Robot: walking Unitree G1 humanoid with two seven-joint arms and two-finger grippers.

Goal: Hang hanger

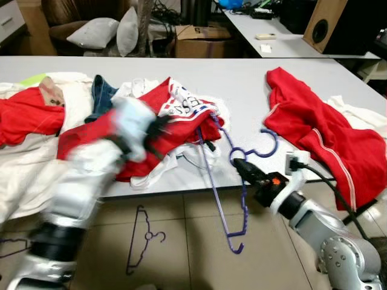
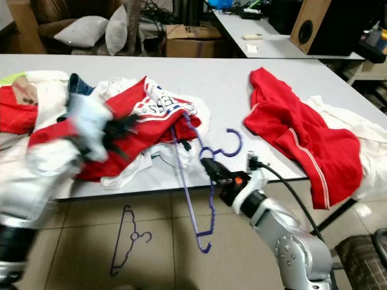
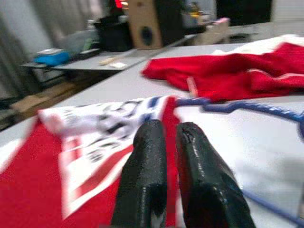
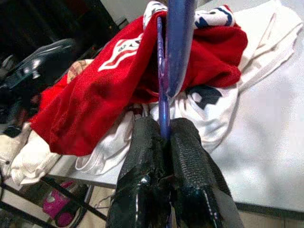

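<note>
Grey bench (image 1: 242, 90) littered with clothes: right tool (image 1: 240, 164) pinches purple hanger (image 1: 225, 181), left tool (image 3: 164, 156) pressed together over red jersey (image 1: 163, 130); next, judged: work jersey onto hanger.

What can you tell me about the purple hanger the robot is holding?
The purple hanger is thin and looks like plastic, with a curled hook held above the grey table. The right gripper has its jaws shut on the hanger near the hook. One arm of it reaches up into the red and white jersey on the clothes pile. The other end hangs past the table edge, over the tiled floor.
</note>
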